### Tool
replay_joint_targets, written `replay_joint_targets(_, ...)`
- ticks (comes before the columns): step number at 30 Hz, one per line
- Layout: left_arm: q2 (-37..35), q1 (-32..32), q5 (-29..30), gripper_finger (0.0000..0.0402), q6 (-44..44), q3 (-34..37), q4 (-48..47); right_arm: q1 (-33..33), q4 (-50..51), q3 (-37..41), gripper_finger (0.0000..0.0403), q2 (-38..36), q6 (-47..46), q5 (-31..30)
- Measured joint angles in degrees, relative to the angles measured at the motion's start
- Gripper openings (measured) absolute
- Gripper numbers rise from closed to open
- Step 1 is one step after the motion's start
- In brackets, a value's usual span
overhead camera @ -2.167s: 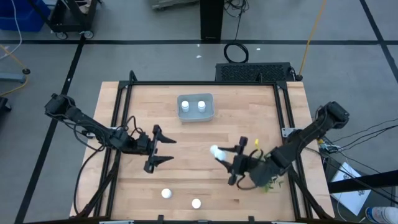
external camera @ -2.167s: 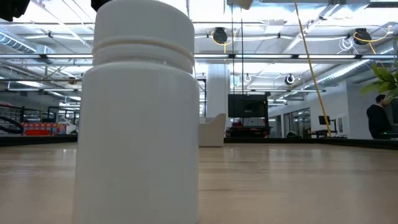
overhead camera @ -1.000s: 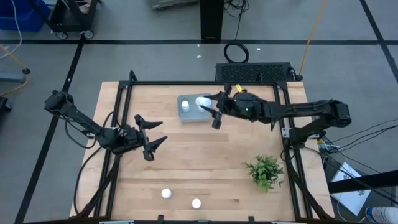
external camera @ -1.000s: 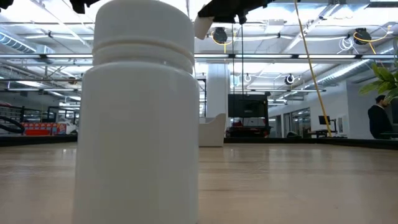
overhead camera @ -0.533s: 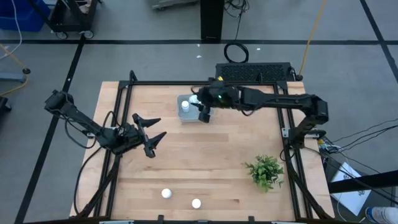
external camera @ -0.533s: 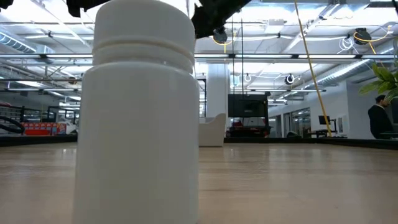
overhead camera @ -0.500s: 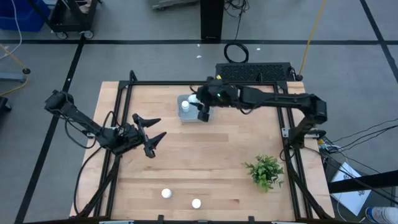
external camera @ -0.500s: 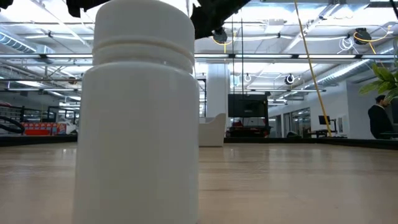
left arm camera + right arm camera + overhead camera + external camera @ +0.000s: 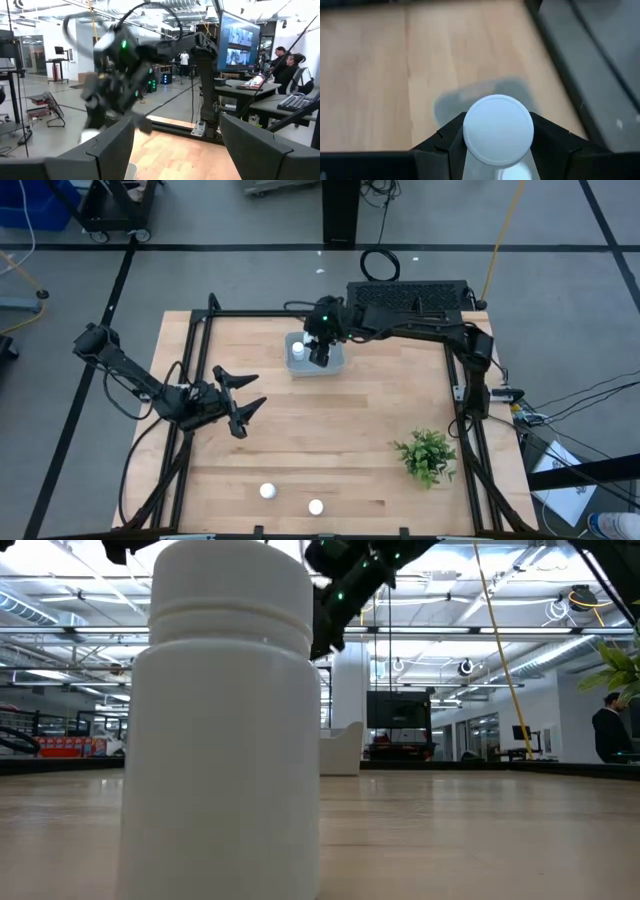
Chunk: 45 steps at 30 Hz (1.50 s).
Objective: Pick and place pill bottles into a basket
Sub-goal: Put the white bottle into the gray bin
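Observation:
My right gripper (image 9: pixel 320 352) reaches over the pale grey-blue basket (image 9: pixel 312 372) at the table's far middle and is shut on a white pill bottle (image 9: pixel 498 130). It also shows high up in the low view (image 9: pixel 335 590). One bottle (image 9: pixel 297 352) stands in the basket's left part on its base. Two more bottles (image 9: pixel 267 491) (image 9: pixel 316 507) stand near the table's near edge. One of these fills the low view (image 9: pixel 225 730). My left gripper (image 9: pixel 240 405) waits open and empty at the table's left (image 9: pixel 175 135). My right gripper pinches the pill bottle's body just under the round cap (image 9: pixel 498 150) between its two fingers (image 9: pixel 442 145), one on each side. The fingers come from above, pointing down. The bottle stands upright in the hold, cap up, lifted clear above the basket.
A small green plant (image 9: pixel 427 457) stands at the near right of the table. A black frame (image 9: pixel 330 314) runs round the wooden top. A bare stretch of wood lies between the basket and the two near bottles.
My right gripper has carried the bottle toward the table's far side, from the table's right middle to over the basket, staying shut on the bottle. My left gripper has stayed open in about the same place.

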State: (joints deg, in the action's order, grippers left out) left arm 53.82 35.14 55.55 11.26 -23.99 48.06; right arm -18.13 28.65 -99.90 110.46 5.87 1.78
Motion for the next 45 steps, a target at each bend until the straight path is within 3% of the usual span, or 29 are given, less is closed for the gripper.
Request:
replay_joint_targets(9,0.0,0.0,0.0,0.0296,-1.0,0.0,-0.4,-0.1,-0.1,0.9,0.0166,3.2,-0.5,2.9)
replay_joint_targets(27,0.0,0.0,-0.1,0.0296,-1.0,0.0,-0.8,-2.1,-13.6,12.0,0.0166,3.0,-4.6,10.3)
replay_joint_targets(45,0.1,-0.2,-0.5,0.0296,-0.9,0.0,-0.8,-2.1,-19.6,12.1,0.0166,11.0,-5.2,13.2)
